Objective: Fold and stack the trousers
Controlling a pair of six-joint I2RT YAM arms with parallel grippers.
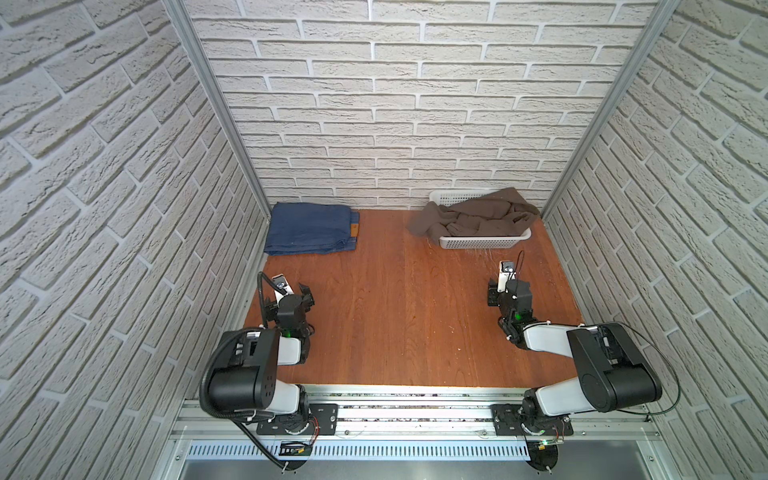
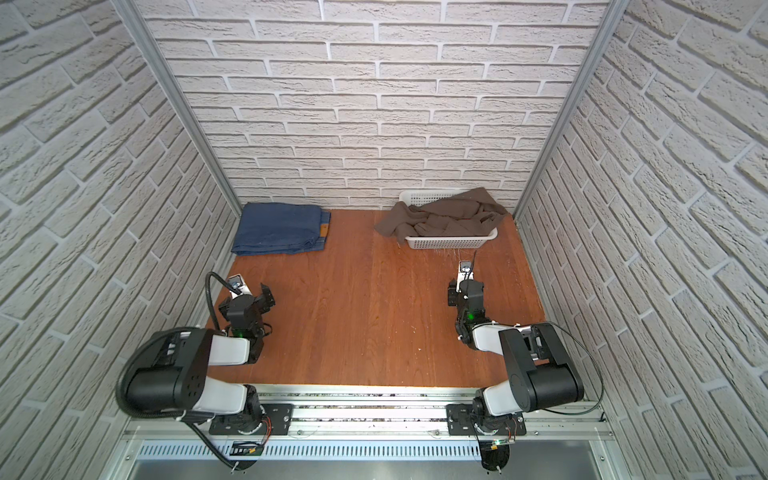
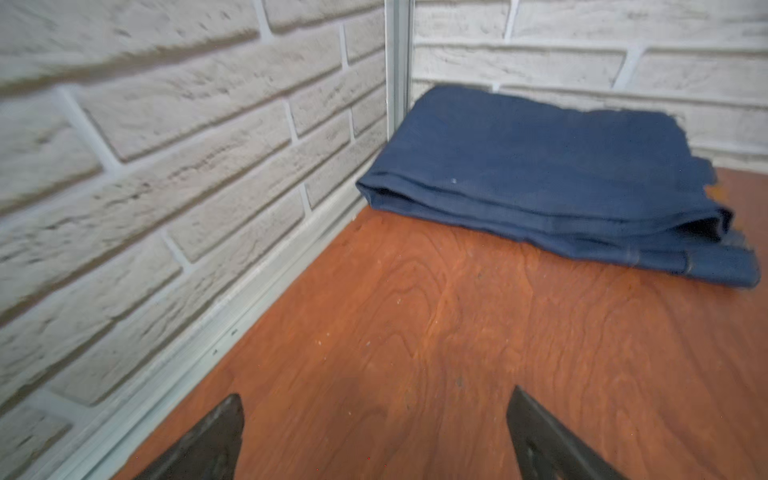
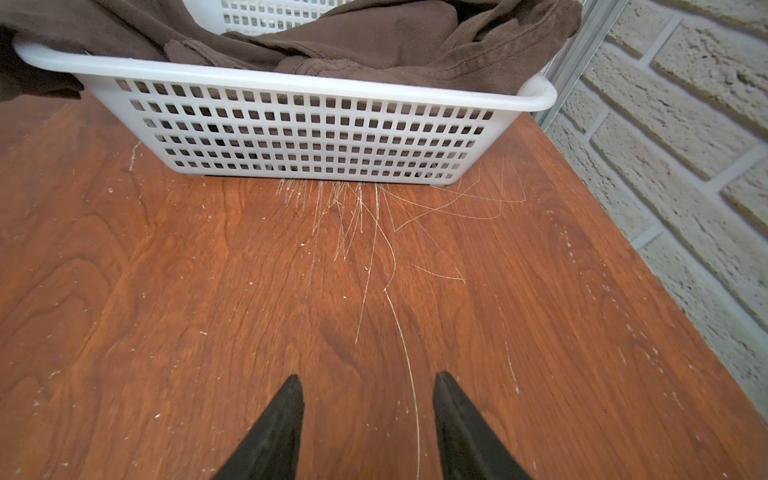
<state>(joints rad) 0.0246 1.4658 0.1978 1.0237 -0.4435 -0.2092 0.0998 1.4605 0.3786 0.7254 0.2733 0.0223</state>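
The far left corner of the table point(image 1: 395, 316) is taken up by the folded jeans point(image 1: 309, 228), set close against the left wall point(image 1: 124, 208). The far right is blocked by the basket point(image 1: 484, 242), over whose rim a brown cloth point(image 1: 478, 214) is draped, one end spilling leftward onto the wood. A strip of bare wood is seen between jeans and cloth. The middle and near table are bare. Bare wood is seen ahead of the left gripper point(image 3: 376, 392) up to the jeans, and ahead of the right gripper point(image 4: 368, 376) up to the basket. The right wall point(image 4: 665, 145) stands just beside the basket.
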